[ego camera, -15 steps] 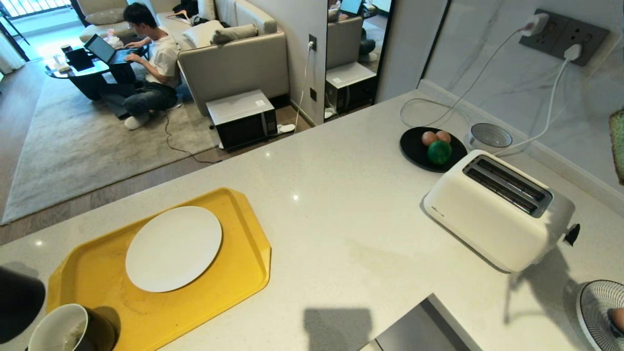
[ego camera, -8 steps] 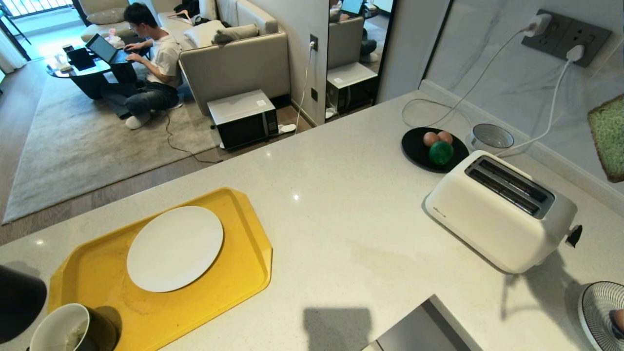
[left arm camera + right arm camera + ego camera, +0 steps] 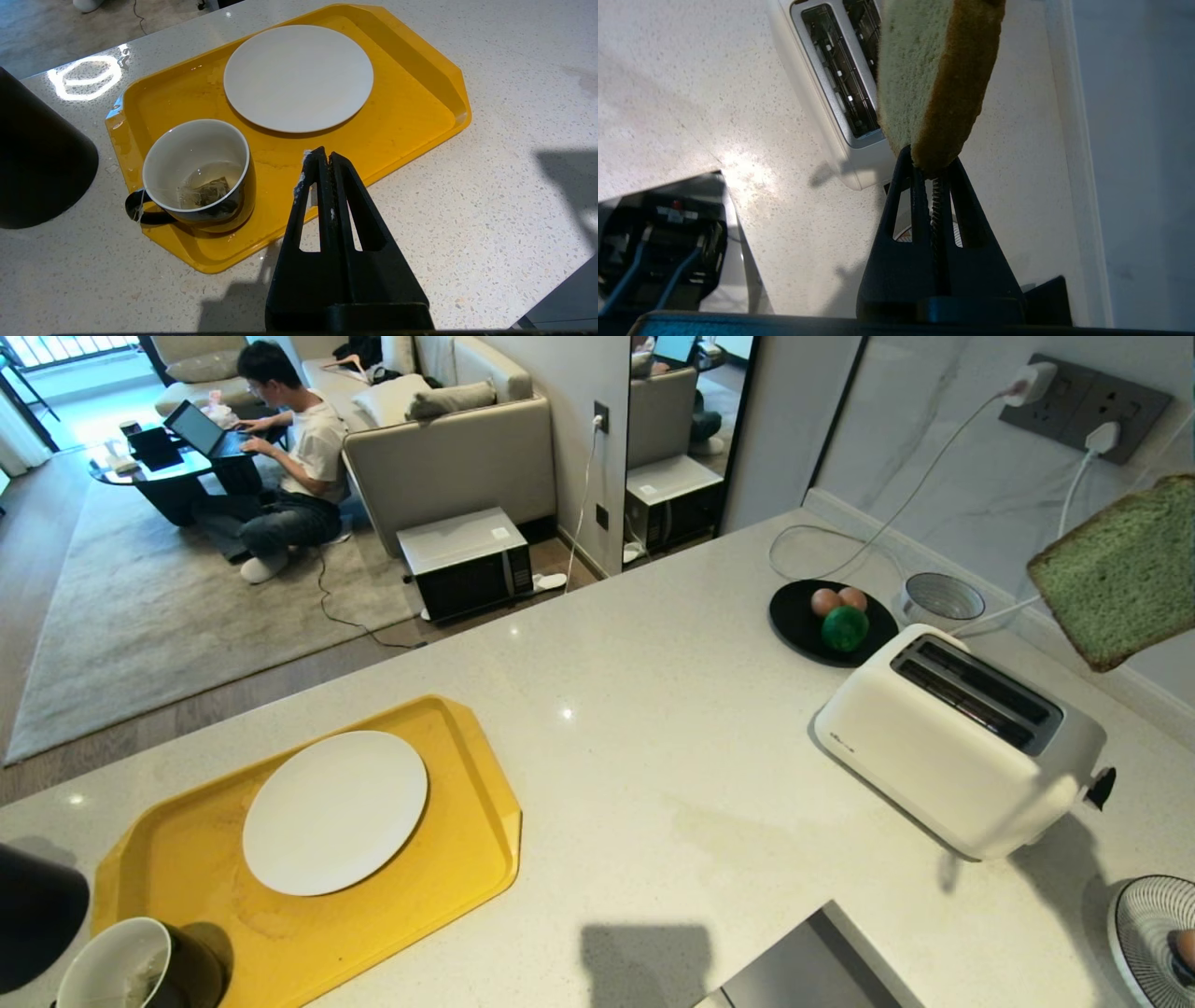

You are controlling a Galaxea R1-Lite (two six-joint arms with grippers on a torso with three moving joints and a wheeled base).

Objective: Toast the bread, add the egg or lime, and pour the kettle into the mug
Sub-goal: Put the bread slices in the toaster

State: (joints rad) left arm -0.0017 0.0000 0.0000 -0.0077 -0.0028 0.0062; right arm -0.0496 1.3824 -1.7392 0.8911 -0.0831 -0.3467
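The pale green bread hangs in the air at the right edge of the head view, above and just right of the white toaster. My right gripper is shut on the bread's crust edge, with the toaster slots below it. Two eggs and a lime lie on a black plate behind the toaster. The black kettle stands beside the mug, which holds a tea bag. My left gripper is shut and empty, parked over the tray's near edge.
A yellow tray carries a white plate and the mug. A striped plate sits at the counter's near right. A round grey base and white cables lie by the wall. A person sits on the floor beyond the counter.
The bread has moved left into fuller view, from the right edge towards the space over the toaster, and turned its flat face more towards the head camera. The left arm has stayed still.
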